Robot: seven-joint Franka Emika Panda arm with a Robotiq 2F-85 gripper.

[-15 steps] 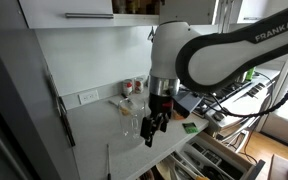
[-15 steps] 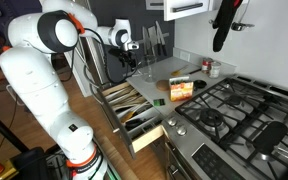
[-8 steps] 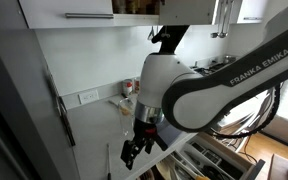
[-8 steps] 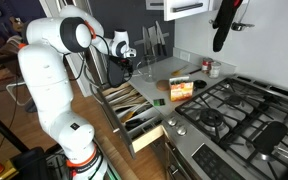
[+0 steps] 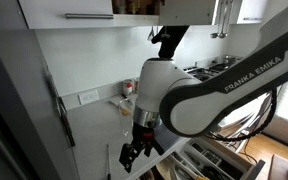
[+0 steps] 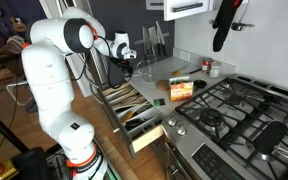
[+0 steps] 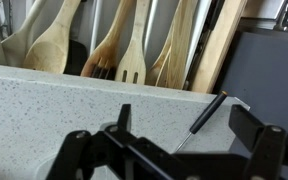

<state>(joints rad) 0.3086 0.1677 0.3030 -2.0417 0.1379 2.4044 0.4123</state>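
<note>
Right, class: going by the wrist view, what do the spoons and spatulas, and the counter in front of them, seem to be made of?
Spoons and spatulas: most likely bare wood, with a pale tan colour and matt surface. Counter: probably stone or a composite, being grey, finely speckled and smooth with a dull sheen.

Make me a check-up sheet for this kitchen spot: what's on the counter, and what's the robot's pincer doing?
Surface: grey speckled countertop, with a thin black stick lying on it.
Job's things: that stick is just ahead of the pincer; wooden spoons and spatulas sit in the open drawer.
Clutter: orange-and-green box beside the gas hob; small jars by the wall.
Grippers: pincer open, holding nothing.
Cables: dark bundle past the white robot arm.
Surroundings: white wall socket; black oven glove hanging.
</note>
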